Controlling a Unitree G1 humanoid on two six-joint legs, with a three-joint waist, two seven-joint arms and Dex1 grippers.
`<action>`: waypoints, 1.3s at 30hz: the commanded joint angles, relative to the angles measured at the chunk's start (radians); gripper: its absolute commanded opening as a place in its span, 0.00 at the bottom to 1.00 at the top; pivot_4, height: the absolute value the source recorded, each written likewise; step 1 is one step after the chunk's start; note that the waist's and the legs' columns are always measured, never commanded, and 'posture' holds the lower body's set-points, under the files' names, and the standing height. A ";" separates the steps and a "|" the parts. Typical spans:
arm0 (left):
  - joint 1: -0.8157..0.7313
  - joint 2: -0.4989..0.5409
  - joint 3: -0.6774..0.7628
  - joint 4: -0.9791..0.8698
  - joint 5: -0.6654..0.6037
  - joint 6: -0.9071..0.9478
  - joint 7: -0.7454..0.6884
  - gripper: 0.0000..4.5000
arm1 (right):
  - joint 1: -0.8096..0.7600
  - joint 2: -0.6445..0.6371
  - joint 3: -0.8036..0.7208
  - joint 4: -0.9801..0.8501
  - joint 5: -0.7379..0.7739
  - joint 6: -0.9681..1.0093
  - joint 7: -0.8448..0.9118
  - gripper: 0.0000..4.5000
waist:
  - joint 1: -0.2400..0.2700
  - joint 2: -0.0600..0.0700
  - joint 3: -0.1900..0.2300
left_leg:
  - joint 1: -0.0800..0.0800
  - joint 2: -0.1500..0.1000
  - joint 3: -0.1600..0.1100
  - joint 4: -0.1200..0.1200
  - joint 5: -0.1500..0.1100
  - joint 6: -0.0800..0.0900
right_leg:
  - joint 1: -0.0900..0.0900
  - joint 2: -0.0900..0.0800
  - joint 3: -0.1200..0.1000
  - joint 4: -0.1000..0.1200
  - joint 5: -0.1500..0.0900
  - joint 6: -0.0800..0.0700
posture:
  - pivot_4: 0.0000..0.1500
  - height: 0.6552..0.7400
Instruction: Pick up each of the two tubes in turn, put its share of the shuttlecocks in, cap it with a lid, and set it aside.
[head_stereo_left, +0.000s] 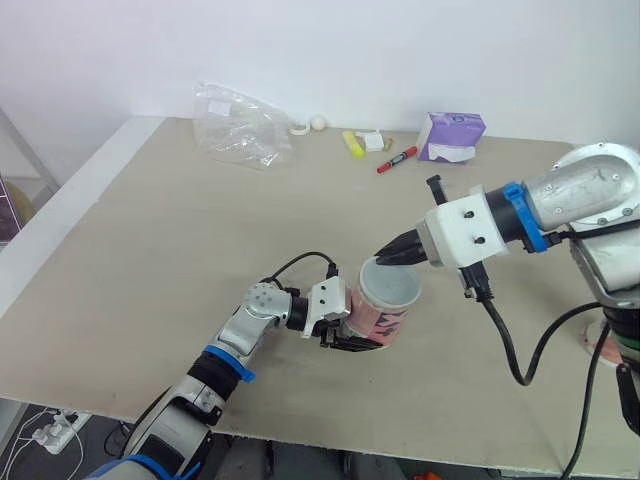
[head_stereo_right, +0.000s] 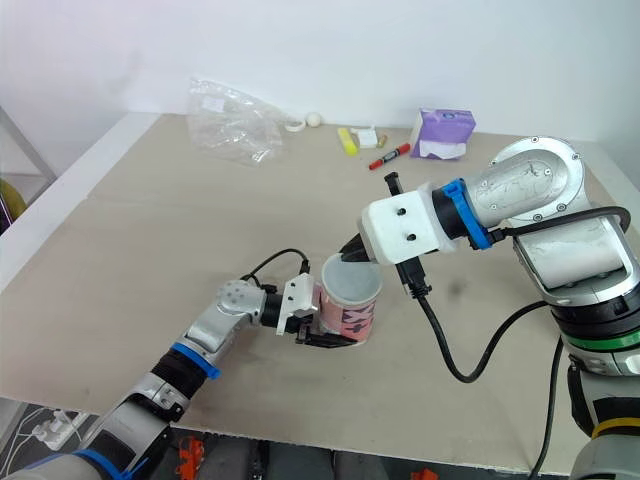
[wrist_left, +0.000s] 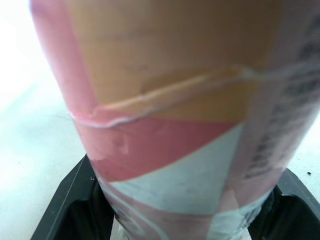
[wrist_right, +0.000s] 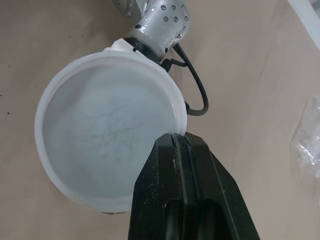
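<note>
Cannot see inside the tube (head_stereo_left: 378, 320), covered by the lid (wrist_right: 100, 135). Cannot read its blurred print, cropped at the top in the left wrist view.

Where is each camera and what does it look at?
Left eye view: head, looking down at table, left arm, right arm, tube.
Right eye view: head too; shares that scene.
Left wrist view: left wrist, facing the tube between the left fingers.
Right wrist view: right wrist, facing the lid past the right fingers; shares the lid with the eyes.
</note>
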 joint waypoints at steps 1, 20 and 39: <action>0.012 0.019 0.002 0.015 0.032 0.026 0.036 0.64 | 0.002 -0.014 -0.014 -0.012 0.007 0.012 0.025 0.07 | 0.000 0.000 0.000 | 0.000 0.000 0.000 0.000 0.000 0.000 | 0.000 0.000 0.000 0.000 0.000 0.000 | 1.00 1.00; 0.011 0.016 0.006 0.003 0.019 0.052 0.043 0.64 | 0.082 -0.004 -0.253 -0.114 0.331 0.427 -0.148 0.04 | 0.000 0.000 0.000 | 0.000 0.000 -0.001 0.000 0.000 0.000 | 0.000 0.000 0.000 0.000 0.000 -0.001 | 1.00 1.00; -0.004 0.011 0.011 0.002 0.020 0.071 0.056 0.64 | 0.163 -0.051 0.037 -0.070 0.085 0.332 -0.102 0.04 | -0.002 -0.005 -0.003 | 0.005 0.001 0.000 0.000 0.000 0.000 | 0.003 0.000 0.000 0.000 0.000 0.000 | 1.00 1.00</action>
